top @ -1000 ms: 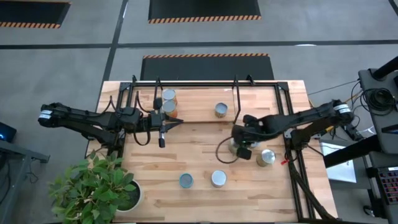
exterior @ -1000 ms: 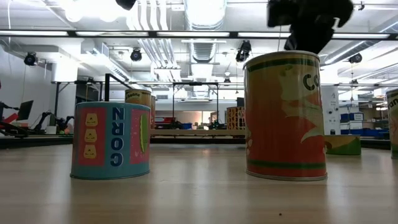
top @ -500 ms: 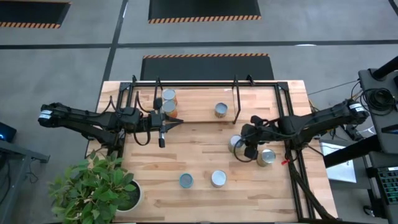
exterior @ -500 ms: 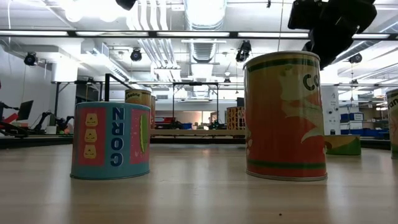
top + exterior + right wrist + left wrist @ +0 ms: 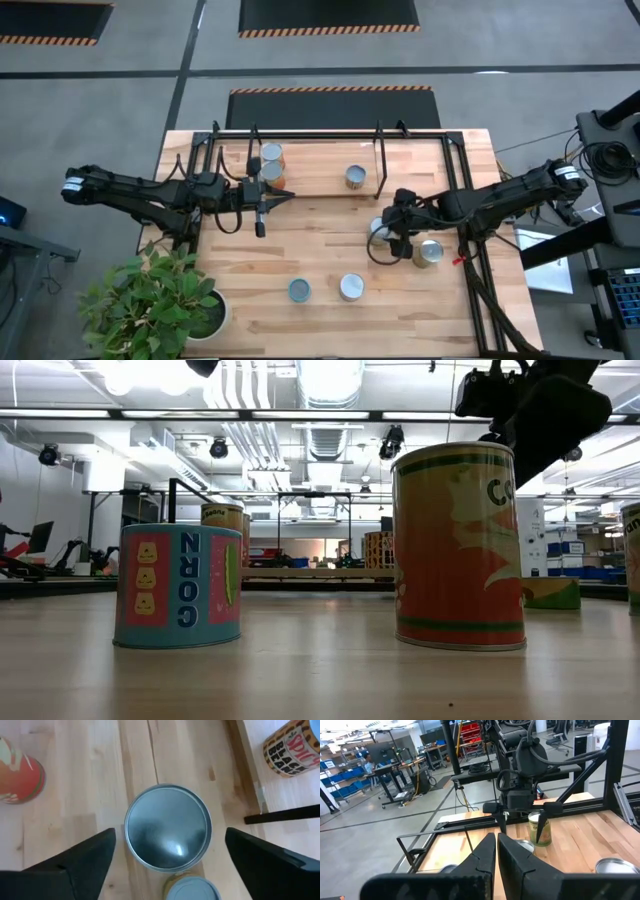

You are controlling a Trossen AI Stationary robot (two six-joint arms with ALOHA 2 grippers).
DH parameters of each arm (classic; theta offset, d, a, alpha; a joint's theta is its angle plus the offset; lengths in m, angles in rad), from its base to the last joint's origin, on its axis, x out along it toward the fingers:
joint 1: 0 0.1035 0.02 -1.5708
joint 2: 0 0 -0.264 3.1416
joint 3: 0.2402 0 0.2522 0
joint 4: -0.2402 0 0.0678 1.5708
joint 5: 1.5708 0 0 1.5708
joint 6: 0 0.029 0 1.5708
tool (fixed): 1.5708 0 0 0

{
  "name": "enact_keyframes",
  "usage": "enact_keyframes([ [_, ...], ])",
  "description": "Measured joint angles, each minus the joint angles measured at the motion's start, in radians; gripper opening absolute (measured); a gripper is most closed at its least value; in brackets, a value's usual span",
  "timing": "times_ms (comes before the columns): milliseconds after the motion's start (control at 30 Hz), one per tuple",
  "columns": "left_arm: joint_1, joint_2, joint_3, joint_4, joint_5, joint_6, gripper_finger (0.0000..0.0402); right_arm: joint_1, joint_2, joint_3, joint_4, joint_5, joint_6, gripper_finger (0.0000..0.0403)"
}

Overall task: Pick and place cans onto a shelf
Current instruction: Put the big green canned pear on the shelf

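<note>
Jaws of our right gripper (image 5: 167, 857) stand spread wide above a silver-topped can (image 5: 167, 826). Our left gripper (image 5: 496, 852) waits by the shelf (image 5: 310, 170), pinched closed on nothing.

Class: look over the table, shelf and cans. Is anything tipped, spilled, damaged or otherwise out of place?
Nothing stands out. Every visible can stands upright, three on the shelf and the rest on the table. The open right gripper hovers over a silver-topped can; the shut left gripper waits by the shelf.
</note>
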Motion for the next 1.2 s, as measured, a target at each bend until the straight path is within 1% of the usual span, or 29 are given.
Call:
enact_keyframes([
  [300, 0.0, 0.0, 0.0, 0.0, 0.0, -0.005, 0.0001, 0.0, 0.02, -0.003, -0.002, -0.008, 0.034, 0.0376],
  [667, 0.0, 0.0, 0.0, 0.0, 0.0, -0.011, 0.0001, 0.0, 0.129, -0.009, 0.004, -0.009, 0.046, 0.0375],
  [767, 0.0, 0.0, 0.0, 0.0, 0.0, -0.011, 0.0001, 0.0, 0.153, -0.009, 0.012, -0.009, 0.056, 0.0358],
  [967, 0.0, 0.0, 0.0, 0.0, 0.0, -0.011, 0.0001, 0.0, 0.164, -0.009, 0.042, -0.021, 0.1, 0.0288],
  [1033, 0.0, 0.0, 0.0, 0.0, 0.0, -0.011, 0.0001, 0.0, 0.162, -0.009, 0.059, -0.035, 0.104, 0.0272],
  [1200, 0.0, 0.0, 0.0, 0.001, 0.0, -0.011, 0.0001, 0.0, 0.155, 0.04, 0.077, -0.037, 0.161, 0.0272],
])
